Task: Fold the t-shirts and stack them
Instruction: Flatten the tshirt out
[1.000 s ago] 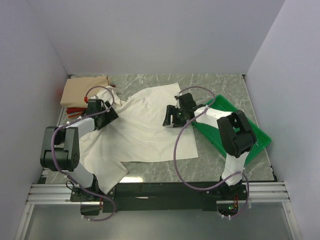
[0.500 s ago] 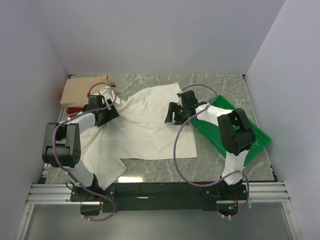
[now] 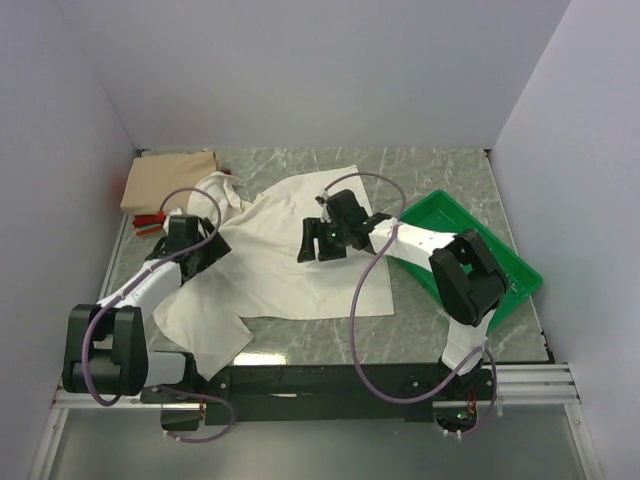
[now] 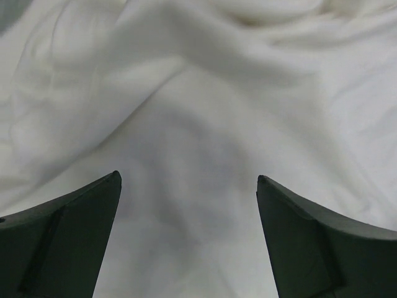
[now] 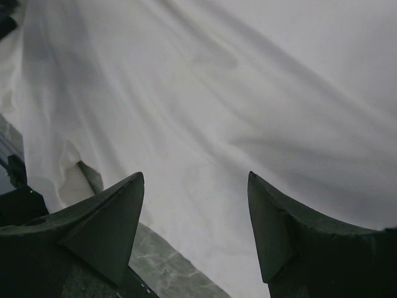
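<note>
At the far left corner of the bench [image 3: 440, 170] the tan t-shirt [image 3: 168, 178] lies flat on the red t-shirt [image 3: 148, 221], of which only an edge shows. Near them, my left hand [image 3: 212, 246] sits low over the left side of the cream t-shirt [image 3: 280, 285], its fingers spread wide with only cloth below. The cream t-shirt lies open and rumpled across the middle of the bench, one sleeve reaching the near edge. My right hand [image 3: 311, 247] hangs over its middle, also spread wide and gripping nothing. At the right, the green tray [image 3: 515, 272] sits at an angle under my right forearm, just beside the shirt's edge.
</note>
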